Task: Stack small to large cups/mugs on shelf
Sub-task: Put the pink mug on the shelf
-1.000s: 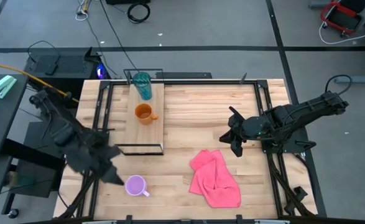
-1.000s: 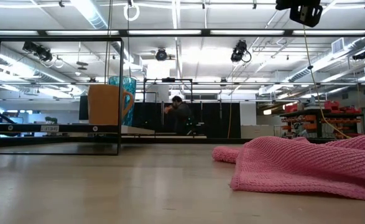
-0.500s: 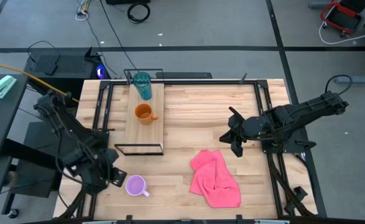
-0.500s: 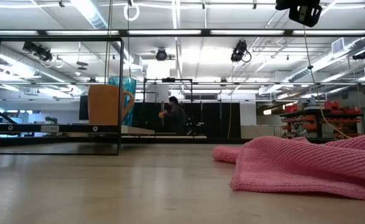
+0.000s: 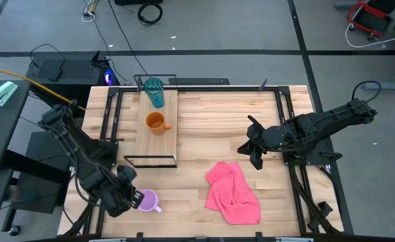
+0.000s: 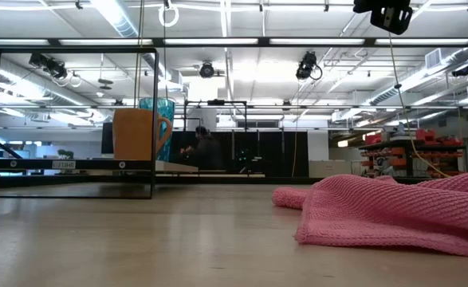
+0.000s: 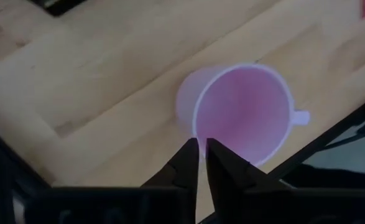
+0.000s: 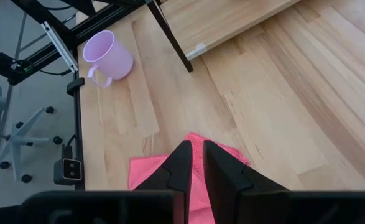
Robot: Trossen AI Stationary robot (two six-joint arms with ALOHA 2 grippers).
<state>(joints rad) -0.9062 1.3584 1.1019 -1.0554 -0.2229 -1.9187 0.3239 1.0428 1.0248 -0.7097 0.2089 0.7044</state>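
Note:
The lilac mug [image 5: 148,200] stands upright on the tabletop near its near left corner, handle toward the right; it also shows in the right wrist view [image 8: 106,53]. My left gripper [image 5: 132,197] is shut, its tips just above the mug's left rim. The orange mug [image 5: 155,122] and the teal tumbler [image 5: 154,91] stand on the shelf plank [image 5: 165,142]. My right gripper [image 5: 254,161] is slightly open and empty, waiting above the table's right half. My left gripper [image 7: 201,147] has its shut fingertips at the mug's rim [image 7: 196,127], on the side away from the handle [image 7: 300,117], slanting down from the table's left. I cannot tell whether they touch the rim. The mug stands upright on the table.
A crumpled pink cloth [image 5: 233,193] lies on the table's near right part, below my right gripper. The shelf's thin black frame [image 5: 149,161] stands just beyond the lilac mug. Black rails run along the table's left and right edges.
My left gripper has moved toward the table's near edge and to the right, down onto the lilac mug's left rim. The mug has stayed in place.

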